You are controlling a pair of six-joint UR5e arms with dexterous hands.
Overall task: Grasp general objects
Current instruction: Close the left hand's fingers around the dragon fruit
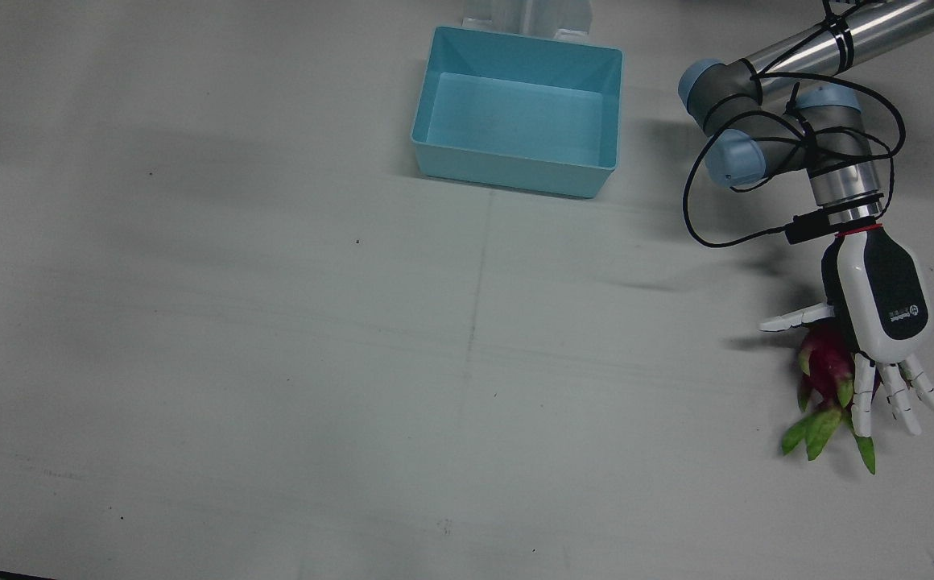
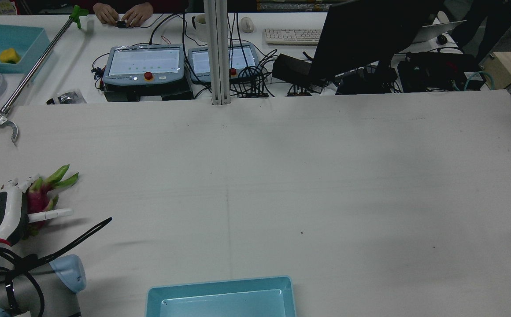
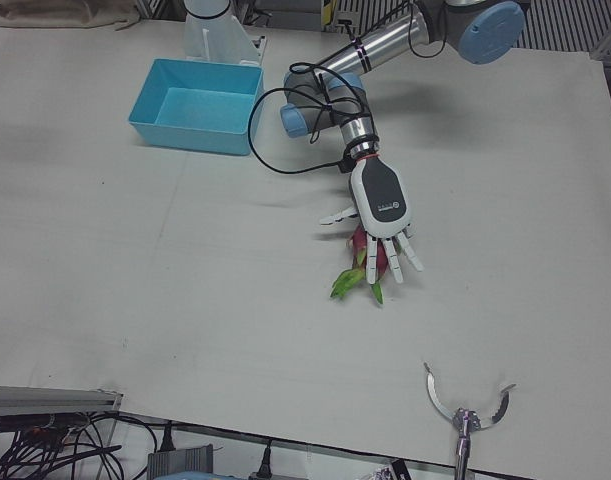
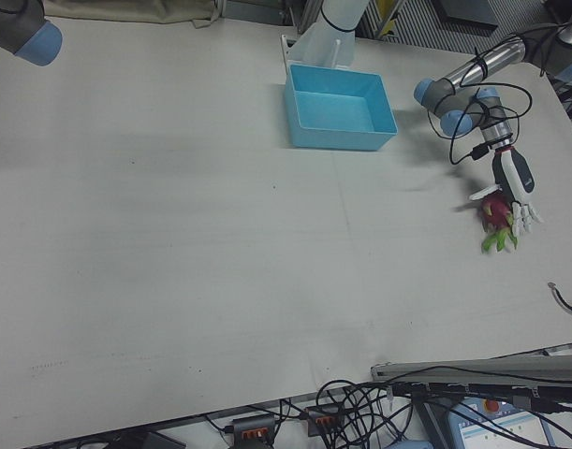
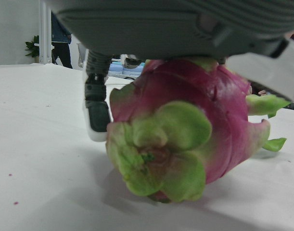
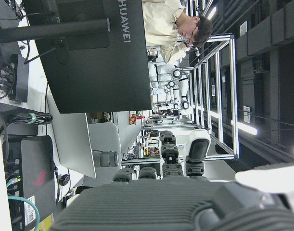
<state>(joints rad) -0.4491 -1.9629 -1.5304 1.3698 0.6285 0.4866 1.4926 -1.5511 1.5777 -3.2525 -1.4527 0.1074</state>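
Observation:
A pink dragon fruit [image 1: 825, 370] with green scales lies on the white table near the robot's left edge; it also shows in the rear view [image 2: 39, 196], the left-front view [image 3: 370, 258] and the right-front view [image 4: 496, 213]. My left hand [image 1: 878, 306] hovers right on top of it, fingers stretched out and apart, thumb out to the side, not closed round it. In the left hand view the fruit [image 5: 185, 139] sits directly under the palm [image 5: 175, 24]. My right hand [image 6: 185, 202] shows only in its own view, raised, fingers apart, holding nothing.
An empty light-blue bin [image 1: 507, 173] stands at the robot's side of the table's middle, well away from the fruit. A reach-grabber tool [image 2: 4, 123] lies at the operators' edge beyond the fruit. Monitors, cables and a person are behind the table.

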